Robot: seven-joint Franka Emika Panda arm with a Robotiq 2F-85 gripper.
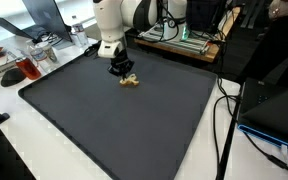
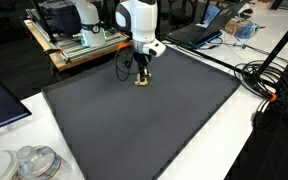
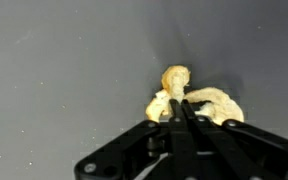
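As I sweep an exterior view from the left, among the first things I meet is a red can [image 1: 42, 56] on the white table [image 1: 9, 150], off at about ten o'clock from the dark mat [image 1: 124, 130]. Toward the middle, the gripper [image 1: 121, 70] stands straight down over the mat's far part, near twelve o'clock. A small tan lump [image 1: 130, 81] lies on the mat right under its tips. Further right, black cables [image 1: 224, 110] hang just past the mat's edge at three o'clock.

From the opposite exterior view, a clear plastic tub [image 2: 34, 162] sits off the mat at seven o'clock. The gripper [image 2: 142, 76] is down on the tan lump [image 2: 142, 81], toward twelve o'clock of the mat [image 2: 144, 130], and a tangle of cables [image 2: 269, 80] lies off at three o'clock.

Through the wrist view I get the best look. The gripper [image 3: 179, 100] comes up from six o'clock, and its jaws are nearly shut with a thin gap between them. They pinch into the middle of the tan lump [image 3: 216, 100]. It bulges out at nine o'clock, twelve o'clock and three o'clock of the tips and rests on the mat [image 3: 54, 60].
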